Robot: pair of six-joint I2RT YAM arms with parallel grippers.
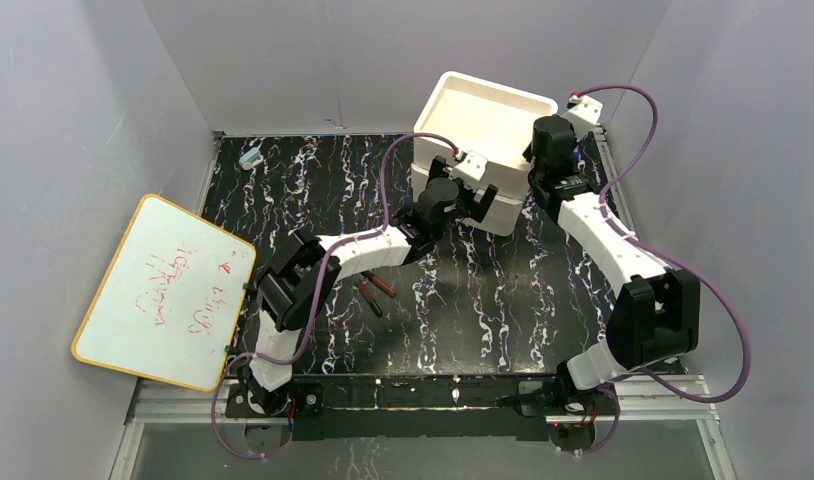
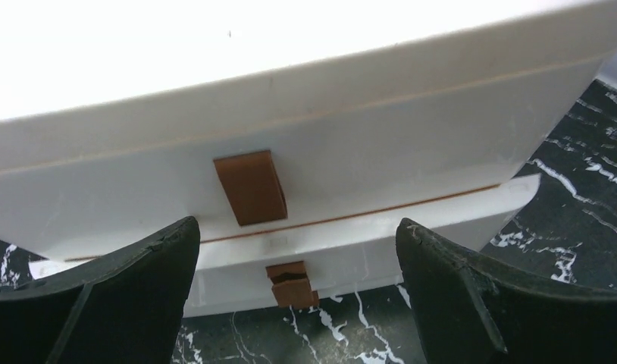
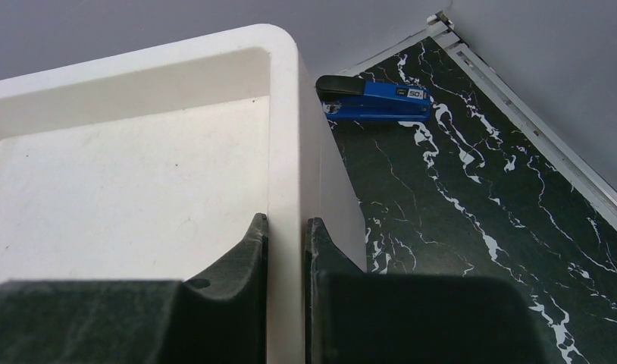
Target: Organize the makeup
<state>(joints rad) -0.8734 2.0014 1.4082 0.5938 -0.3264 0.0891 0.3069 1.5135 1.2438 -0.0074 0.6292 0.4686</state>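
The white two-drawer box (image 1: pixel 478 120) stands at the back of the table. My left gripper (image 1: pixel 471 208) is open and empty just in front of it. In the left wrist view the gripper (image 2: pixel 298 303) faces the brown handles (image 2: pixel 250 186), and the lowest drawer (image 2: pixel 366 250) juts out slightly. My right gripper (image 1: pixel 539 165) is shut on the box's right rim wall (image 3: pixel 286 189), one finger inside the empty top tray. Thin black-and-red pencils (image 1: pixel 374 292) lie on the table beside my left forearm. The discs, tan tube and tan flat piece are out of view.
A small light-blue object (image 1: pixel 250 158) lies at the back left. A whiteboard (image 1: pixel 168 290) with red writing leans at the left edge. A blue stapler (image 3: pixel 377 100) lies behind the box's right corner. Grey walls enclose the black marbled table (image 1: pixel 503 300).
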